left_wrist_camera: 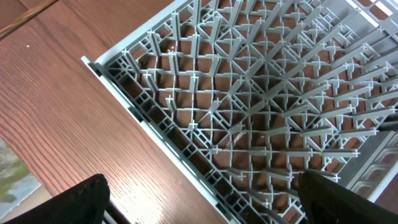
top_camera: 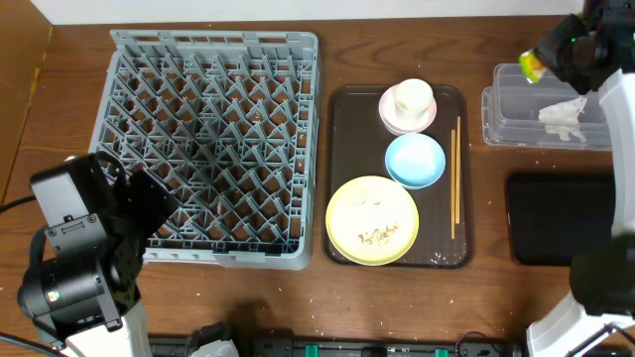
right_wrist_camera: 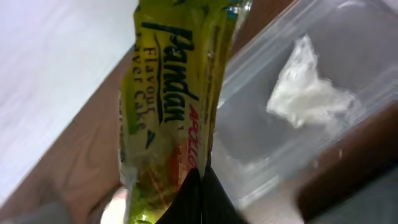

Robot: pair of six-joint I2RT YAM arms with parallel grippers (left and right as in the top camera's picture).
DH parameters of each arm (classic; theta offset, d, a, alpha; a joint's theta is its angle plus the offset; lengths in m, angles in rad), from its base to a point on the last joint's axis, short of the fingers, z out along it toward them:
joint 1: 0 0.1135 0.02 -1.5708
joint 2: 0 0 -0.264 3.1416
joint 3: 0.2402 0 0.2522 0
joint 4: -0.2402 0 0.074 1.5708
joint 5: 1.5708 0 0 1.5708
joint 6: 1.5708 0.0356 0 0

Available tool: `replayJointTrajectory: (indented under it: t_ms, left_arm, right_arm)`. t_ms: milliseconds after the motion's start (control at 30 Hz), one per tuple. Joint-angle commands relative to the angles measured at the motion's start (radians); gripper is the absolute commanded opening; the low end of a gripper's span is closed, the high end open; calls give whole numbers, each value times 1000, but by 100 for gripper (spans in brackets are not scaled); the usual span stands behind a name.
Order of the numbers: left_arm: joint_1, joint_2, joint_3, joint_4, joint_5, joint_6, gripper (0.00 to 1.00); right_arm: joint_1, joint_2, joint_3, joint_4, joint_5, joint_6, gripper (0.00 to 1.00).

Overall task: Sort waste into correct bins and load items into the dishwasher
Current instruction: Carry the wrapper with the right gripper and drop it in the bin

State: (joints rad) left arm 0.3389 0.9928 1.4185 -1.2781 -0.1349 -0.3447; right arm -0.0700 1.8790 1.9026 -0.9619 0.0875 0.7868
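Note:
My right gripper (right_wrist_camera: pixel 200 186) is shut on the yellow-green and orange snack wrapper (right_wrist_camera: pixel 171 93) and holds it above the left end of the clear plastic bin (top_camera: pixel 516 114); the wrapper shows as a small yellow spot (top_camera: pixel 532 65) overhead. A crumpled white wrapper piece (top_camera: pixel 563 114) lies in that bin (right_wrist_camera: pixel 311 143). The flat black bin (top_camera: pixel 558 218) is below it. The grey dish rack (top_camera: pixel 213 149) is at the left. My left gripper (left_wrist_camera: pixel 199 199) is open and empty over the rack's near left corner (left_wrist_camera: pixel 155 124). The pinkish-white cup (top_camera: pixel 413 99), light blue bowl (top_camera: pixel 415 161), pale yellow plate (top_camera: pixel 372 220) with food bits and chopsticks (top_camera: pixel 455 178) sit on the tray.
The dark brown tray (top_camera: pixel 342 129) lies between the rack and the bins. A pink bowl (top_camera: pixel 389 117) sits under the cup. The left arm's base (top_camera: pixel 74 268) stands at the near left, the right arm (top_camera: pixel 595 297) at the near right.

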Motion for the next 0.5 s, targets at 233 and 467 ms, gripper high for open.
replayJointTrajectory:
  t_ms: [233, 467]
  left_arm:
    - [5, 1, 12, -3, -12, -13, 98]
    - [5, 1, 12, -3, -11, -13, 98]
  right_arm:
    - [-69, 121, -14, 38, -18, -25, 66]
    - [-66, 37, -13, -5, -138, -27, 80]
